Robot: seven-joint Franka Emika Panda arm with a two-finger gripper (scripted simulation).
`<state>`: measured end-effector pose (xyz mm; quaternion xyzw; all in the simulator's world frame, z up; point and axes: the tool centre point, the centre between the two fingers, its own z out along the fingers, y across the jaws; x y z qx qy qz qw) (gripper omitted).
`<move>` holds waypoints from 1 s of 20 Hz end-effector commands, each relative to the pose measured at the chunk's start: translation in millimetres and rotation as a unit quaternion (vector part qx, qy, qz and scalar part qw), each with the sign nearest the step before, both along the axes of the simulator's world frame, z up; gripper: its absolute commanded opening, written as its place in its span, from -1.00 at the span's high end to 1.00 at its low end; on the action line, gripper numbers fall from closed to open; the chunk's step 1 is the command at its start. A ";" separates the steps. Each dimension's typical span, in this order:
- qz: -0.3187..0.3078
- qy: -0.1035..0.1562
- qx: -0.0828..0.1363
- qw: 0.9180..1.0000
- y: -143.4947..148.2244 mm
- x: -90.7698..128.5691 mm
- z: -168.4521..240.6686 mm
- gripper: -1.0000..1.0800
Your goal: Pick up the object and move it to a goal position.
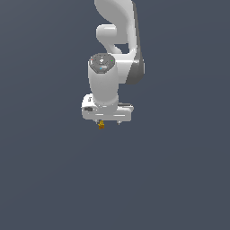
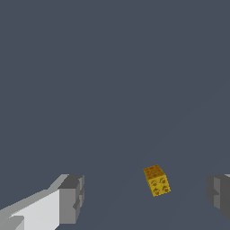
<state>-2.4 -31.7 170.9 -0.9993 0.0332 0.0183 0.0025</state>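
Observation:
The object [image 2: 157, 180] is a tiny orange-yellow studded block lying on the dark grey floor. In the wrist view it sits between my two grey fingertips [image 2: 72, 197], nearer one of them, with wide gaps on both sides. My gripper [image 2: 146, 197] is open and touches nothing. In the exterior view the white gripper [image 1: 108, 122] hangs from the arm, pointing down, and the object [image 1: 101, 125] shows just below its lower edge, partly hidden by the hand.
The white arm [image 1: 116, 45] rises behind the gripper toward the top of the exterior view. A plain dark grey surface [image 1: 179, 179] fills everything else in both views.

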 end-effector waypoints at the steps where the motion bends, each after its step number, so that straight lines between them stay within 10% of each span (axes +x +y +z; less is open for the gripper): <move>1: 0.000 0.000 0.000 1.000 0.0 0.0 0.0 -0.92; 20: -0.004 -0.014 -0.011 1.000 -37.5 -0.2 8.8 -0.92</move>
